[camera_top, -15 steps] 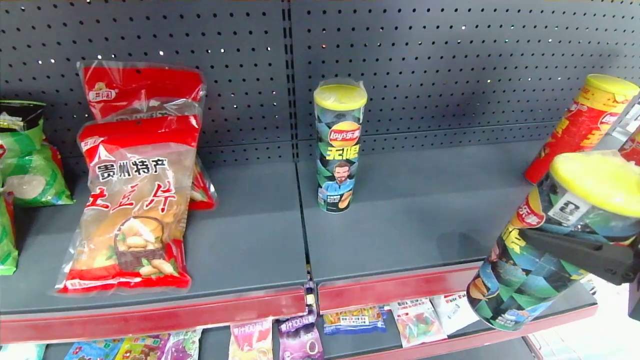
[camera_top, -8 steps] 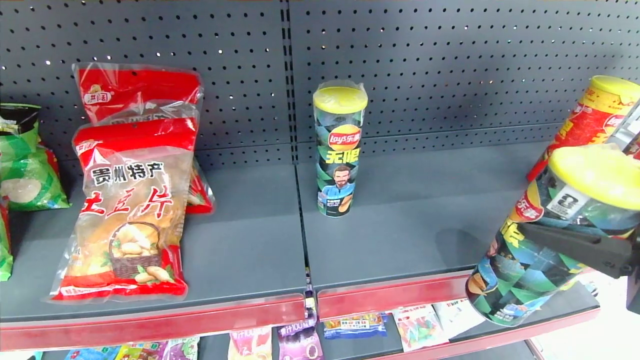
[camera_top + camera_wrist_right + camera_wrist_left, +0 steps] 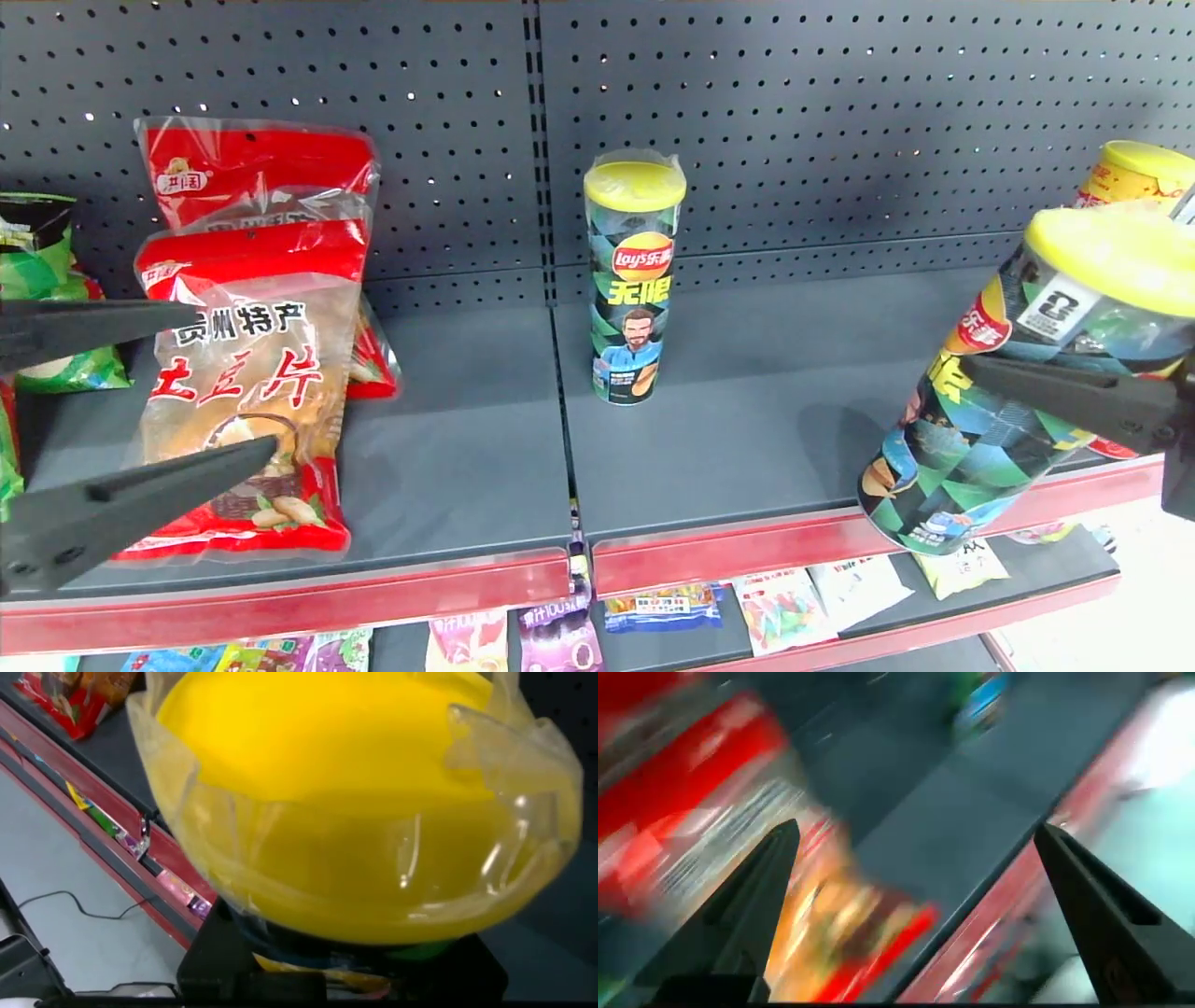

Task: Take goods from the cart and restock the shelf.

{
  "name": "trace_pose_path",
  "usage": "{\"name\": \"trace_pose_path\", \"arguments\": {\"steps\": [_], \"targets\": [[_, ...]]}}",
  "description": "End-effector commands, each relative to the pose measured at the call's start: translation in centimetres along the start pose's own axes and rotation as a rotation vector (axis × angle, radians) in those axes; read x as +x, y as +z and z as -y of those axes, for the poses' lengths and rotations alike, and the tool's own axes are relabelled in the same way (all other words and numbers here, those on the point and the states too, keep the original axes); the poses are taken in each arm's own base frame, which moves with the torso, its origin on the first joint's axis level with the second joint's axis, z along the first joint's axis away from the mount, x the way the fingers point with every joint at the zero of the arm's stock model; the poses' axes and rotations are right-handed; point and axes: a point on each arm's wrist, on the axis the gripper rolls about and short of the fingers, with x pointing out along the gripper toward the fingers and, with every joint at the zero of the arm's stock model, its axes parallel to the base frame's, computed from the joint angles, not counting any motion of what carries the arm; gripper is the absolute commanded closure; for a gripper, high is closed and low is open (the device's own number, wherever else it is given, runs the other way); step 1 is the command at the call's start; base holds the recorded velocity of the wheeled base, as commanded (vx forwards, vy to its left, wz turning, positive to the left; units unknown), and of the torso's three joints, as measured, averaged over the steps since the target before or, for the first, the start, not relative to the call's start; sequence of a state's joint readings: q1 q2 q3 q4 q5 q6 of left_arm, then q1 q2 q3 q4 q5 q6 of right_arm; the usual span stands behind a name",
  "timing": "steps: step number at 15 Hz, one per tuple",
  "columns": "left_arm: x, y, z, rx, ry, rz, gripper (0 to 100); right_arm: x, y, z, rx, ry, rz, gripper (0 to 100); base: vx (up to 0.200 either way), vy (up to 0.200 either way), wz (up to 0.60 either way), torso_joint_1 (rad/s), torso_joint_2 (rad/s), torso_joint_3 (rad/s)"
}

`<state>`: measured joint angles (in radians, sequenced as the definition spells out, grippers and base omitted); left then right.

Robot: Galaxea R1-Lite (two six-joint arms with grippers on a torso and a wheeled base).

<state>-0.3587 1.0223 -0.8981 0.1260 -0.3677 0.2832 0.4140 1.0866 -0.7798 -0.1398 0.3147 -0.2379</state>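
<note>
I am holding the green chip canister (image 3: 952, 467) in the right gripper (image 3: 990, 373) at 3 o'clock, its fingers pinching the body just under the yellow lid. The canister is tilting, base toward 7 o'clock at the shelf's (image 3: 747, 411) red front lip. I judge this is so the base can go in first, near the matching canister (image 3: 635, 280) standing upright at centre. The left gripper (image 3: 238, 378) is at 9 o'clock before the red potato-slice bag (image 3: 280, 308), fingers spread wide and gripping nothing, coming in fast over the shelf.
</note>
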Motion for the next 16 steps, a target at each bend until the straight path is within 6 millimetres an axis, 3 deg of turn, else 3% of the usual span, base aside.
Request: {"name": "trace_pose_path", "arguments": {"steps": [1, 3, 6, 11, 16], "targets": [[9.2, 2.2, -0.7, -0.092, -0.241, -0.004, 0, 0.7, 0.5, 0.4, 0.000, -0.002, 0.001, 100, 0.000, 0.000, 0.00, 0.000, 0.00, 0.000], [14.0, 1.8, -1.7, -0.082, -0.246, 0.029, 0, 0.9, 0.7, 0.5, 0.001, -0.004, 0.002, 100, 0.000, 0.000, 0.00, 0.000, 0.00, 0.000], [17.3, 2.2, -2.6, -0.079, -0.243, 0.030, 0, 1.0, 0.8, 0.6, 0.004, -0.009, 0.004, 100, 0.000, 0.000, 0.00, 0.000, 0.00, 0.000], [21.2, 3.0, -3.7, -0.030, -0.234, 0.057, 0, 0.9, 0.6, 0.7, 0.008, -0.021, -0.003, 100, 0.000, 0.000, 0.00, 0.000, 0.00, 0.000], [22.7, 3.2, -3.8, -0.020, -0.220, 0.061, 0, 0.8, 0.5, 0.8, 0.011, -0.028, -0.006, 100, 0.000, 0.000, 0.00, 0.000, 0.00, 0.000]]}}
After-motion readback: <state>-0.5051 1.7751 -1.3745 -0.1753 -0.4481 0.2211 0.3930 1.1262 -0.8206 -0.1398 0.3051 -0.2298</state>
